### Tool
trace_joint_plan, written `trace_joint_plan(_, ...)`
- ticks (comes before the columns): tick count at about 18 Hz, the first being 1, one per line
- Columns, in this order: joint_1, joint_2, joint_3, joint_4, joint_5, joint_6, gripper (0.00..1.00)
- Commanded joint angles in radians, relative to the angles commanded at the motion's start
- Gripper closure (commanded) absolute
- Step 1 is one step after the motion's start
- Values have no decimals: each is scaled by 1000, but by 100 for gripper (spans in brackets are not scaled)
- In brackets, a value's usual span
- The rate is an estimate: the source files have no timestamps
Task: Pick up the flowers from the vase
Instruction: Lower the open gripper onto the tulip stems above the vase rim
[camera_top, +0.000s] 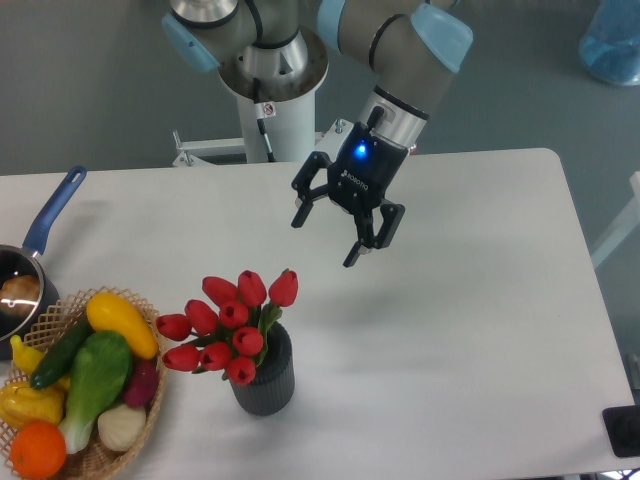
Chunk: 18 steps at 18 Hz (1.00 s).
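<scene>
A bunch of red tulip flowers with green stems stands in a small dark grey ribbed vase near the table's front, left of centre. My gripper hangs open in the air above the table, up and to the right of the flowers. Its two black fingers are spread wide with nothing between them, and it touches neither the flowers nor the vase.
A wicker basket of colourful vegetables sits at the front left, close beside the vase. A blue-handled saucepan lies at the left edge. The arm's white base stands behind the table's far edge.
</scene>
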Motion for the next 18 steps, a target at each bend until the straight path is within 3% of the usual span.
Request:
trace_joint_plan(4,0,-8,0,2,-63,2,0)
trace_joint_plan(18,-2,-12,-5,2,-118,2,0)
